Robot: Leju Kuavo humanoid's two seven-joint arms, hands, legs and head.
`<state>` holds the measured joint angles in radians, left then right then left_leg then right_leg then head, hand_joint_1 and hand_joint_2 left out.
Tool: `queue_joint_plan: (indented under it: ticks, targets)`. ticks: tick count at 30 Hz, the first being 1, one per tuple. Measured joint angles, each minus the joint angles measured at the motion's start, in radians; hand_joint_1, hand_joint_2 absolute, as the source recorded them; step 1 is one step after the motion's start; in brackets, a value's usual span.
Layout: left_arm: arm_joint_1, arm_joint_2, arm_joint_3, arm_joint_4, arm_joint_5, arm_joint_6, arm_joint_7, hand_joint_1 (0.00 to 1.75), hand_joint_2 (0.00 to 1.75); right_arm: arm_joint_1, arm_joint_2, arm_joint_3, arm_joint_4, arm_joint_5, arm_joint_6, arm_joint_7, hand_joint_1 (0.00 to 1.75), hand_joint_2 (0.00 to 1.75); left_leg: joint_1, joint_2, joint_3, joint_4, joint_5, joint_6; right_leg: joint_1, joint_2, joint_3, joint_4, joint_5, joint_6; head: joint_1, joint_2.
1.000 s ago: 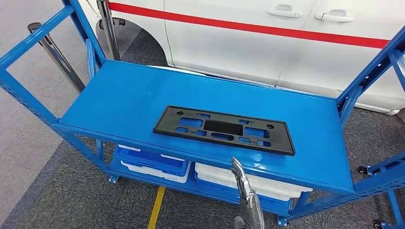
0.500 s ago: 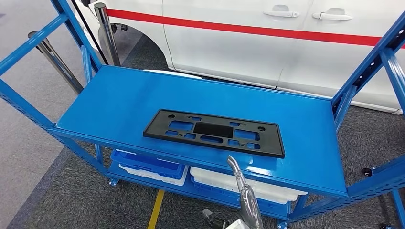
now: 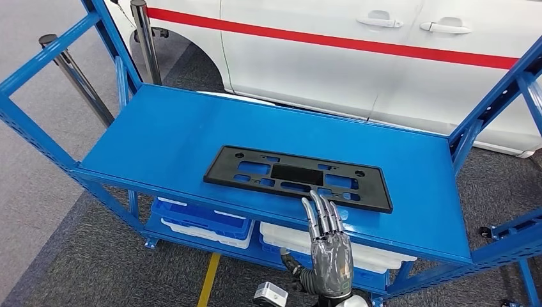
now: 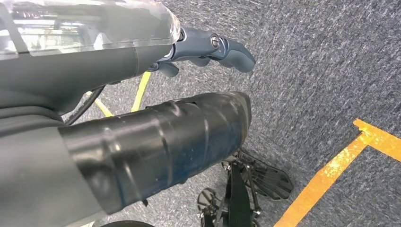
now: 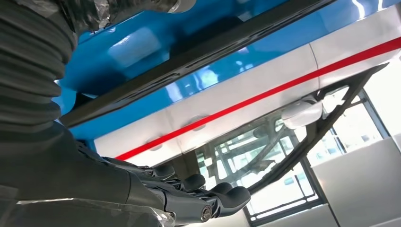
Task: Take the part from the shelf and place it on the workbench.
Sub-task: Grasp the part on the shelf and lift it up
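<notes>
The part (image 3: 297, 178) is a flat black plate with several cut-outs, lying on the blue top shelf (image 3: 166, 128) towards its front edge. My right hand (image 3: 329, 246) is raised at the shelf's front edge, back towards the camera and fingers stretched out, with the fingertips (image 3: 321, 206) just short of the part's near edge. It holds nothing. In the right wrist view the part (image 5: 198, 61) runs as a dark strip beyond my right hand (image 5: 203, 198). My left hand (image 4: 208, 47) hangs over the carpet, holding nothing.
A white car (image 3: 358, 64) with a red stripe stands close behind the shelf. Blue and white bins (image 3: 204, 220) sit on the lower shelf. Blue uprights (image 3: 492, 102) flank the shelf, metal posts (image 3: 77, 77) stand at the left, and a yellow line (image 3: 209, 281) marks the floor.
My right hand has moved down and turned from edge-on to back-on, its fingertips now close to the part's front edge. The camera swayed slightly; the part has not moved.
</notes>
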<state>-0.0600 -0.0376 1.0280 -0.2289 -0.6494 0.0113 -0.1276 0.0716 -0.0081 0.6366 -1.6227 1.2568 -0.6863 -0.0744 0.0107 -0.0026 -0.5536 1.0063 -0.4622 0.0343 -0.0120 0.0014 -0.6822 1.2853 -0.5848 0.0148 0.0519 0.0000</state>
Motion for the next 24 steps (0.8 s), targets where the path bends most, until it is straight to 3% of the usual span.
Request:
queue_joint_plan:
  ticks: [2, 4, 7, 9, 12, 13, 14, 15, 17, 19, 21, 24]
  targets:
    - [0.000, 0.001, 0.000, 0.000, -0.002, 0.000, 0.000, 0.00, 0.00, 0.000, 0.009, -0.008, 0.008, 0.003, 0.000, 0.002, 0.00, 1.75, 0.000, -0.001, 0.003, 0.003, -0.003, -0.004, -0.002, -0.001, 0.062, -0.132, 0.068, -0.005, 0.000, 0.000]
    - [0.000, 0.001, 0.000, 0.000, -0.004, -0.001, 0.000, 0.00, 0.00, -0.001, 0.017, -0.015, 0.014, 0.005, 0.000, 0.003, 0.00, 1.75, -0.003, -0.002, 0.002, 0.008, -0.007, -0.014, 0.002, -0.001, 0.107, -0.232, 0.103, -0.012, 0.000, 0.000]
    - [-0.001, 0.002, 0.000, 0.000, -0.004, 0.000, 0.000, 0.00, 0.00, -0.001, 0.028, -0.024, 0.021, 0.006, 0.000, 0.004, 0.00, 1.75, -0.003, -0.002, 0.001, 0.007, -0.008, -0.034, 0.006, 0.002, 0.111, -0.251, 0.107, -0.026, 0.000, 0.000]
    - [-0.002, 0.003, 0.000, 0.000, -0.004, 0.000, 0.000, 0.00, 0.00, -0.003, 0.037, -0.026, 0.023, 0.006, 0.000, 0.004, 0.00, 1.75, 0.000, -0.001, -0.008, 0.030, -0.028, -0.045, 0.003, 0.002, 0.113, -0.260, 0.113, -0.038, -0.001, 0.000]
    - [-0.002, 0.006, 0.000, 0.000, -0.004, 0.000, 0.000, 0.00, 0.00, -0.005, 0.050, -0.029, 0.026, 0.012, -0.001, 0.005, 0.00, 1.75, 0.002, -0.001, -0.083, 0.195, -0.118, -0.056, 0.002, 0.000, 0.114, -0.264, 0.115, -0.048, -0.001, 0.000]
    - [-0.001, 0.006, 0.000, 0.000, -0.004, 0.000, 0.000, 0.00, 0.00, -0.005, 0.052, -0.030, 0.028, 0.021, -0.001, 0.008, 0.00, 1.75, 0.002, -0.001, -0.110, 0.252, -0.137, -0.058, 0.003, -0.001, 0.114, -0.263, 0.115, -0.049, -0.001, 0.000]
    - [-0.001, 0.007, 0.000, 0.000, -0.005, 0.000, 0.000, 0.00, 0.00, -0.005, 0.054, -0.032, 0.030, 0.038, -0.001, 0.012, 0.00, 1.75, 0.002, -0.001, -0.124, 0.279, -0.137, -0.059, 0.004, -0.001, 0.114, -0.263, 0.114, -0.050, -0.001, 0.000]
    - [0.000, 0.007, 0.000, 0.000, -0.006, 0.000, 0.000, 0.00, 0.00, -0.005, 0.058, -0.036, 0.032, 0.062, -0.001, 0.019, 0.00, 1.75, 0.002, -0.001, -0.120, 0.267, -0.118, -0.059, 0.005, 0.000, 0.115, -0.262, 0.113, -0.050, -0.001, 0.000]
    - [-0.001, 0.009, 0.000, 0.000, -0.010, -0.001, 0.001, 0.00, 0.00, -0.006, 0.067, -0.044, 0.034, 0.118, -0.001, 0.038, 0.00, 1.75, 0.002, -0.001, -0.063, 0.146, -0.047, -0.054, 0.006, 0.000, 0.119, -0.261, 0.111, -0.048, -0.001, 0.000]
    - [-0.004, 0.012, 0.000, 0.000, -0.014, -0.002, 0.001, 0.00, 0.00, -0.012, 0.074, -0.048, 0.038, 0.169, -0.001, 0.069, 0.00, 1.75, -0.002, -0.001, -0.011, 0.033, -0.009, -0.045, 0.010, 0.001, 0.121, -0.259, 0.108, -0.042, -0.001, 0.000]
    - [-0.006, 0.014, 0.001, 0.000, -0.021, -0.003, 0.000, 0.00, 0.00, -0.022, 0.077, -0.049, 0.049, 0.213, -0.001, 0.113, 0.00, 1.75, -0.008, -0.003, 0.001, 0.006, -0.008, -0.034, 0.012, 0.002, 0.119, -0.259, 0.108, -0.033, -0.001, 0.000]
    - [-0.008, 0.016, 0.001, 0.000, -0.031, -0.009, -0.002, 0.00, 0.00, -0.043, 0.081, -0.048, 0.077, 0.252, 0.007, 0.175, 0.00, 1.75, -0.001, -0.002, 0.003, -0.004, 0.000, -0.016, 0.012, 0.002, 0.112, -0.240, 0.094, -0.019, 0.000, 0.000]
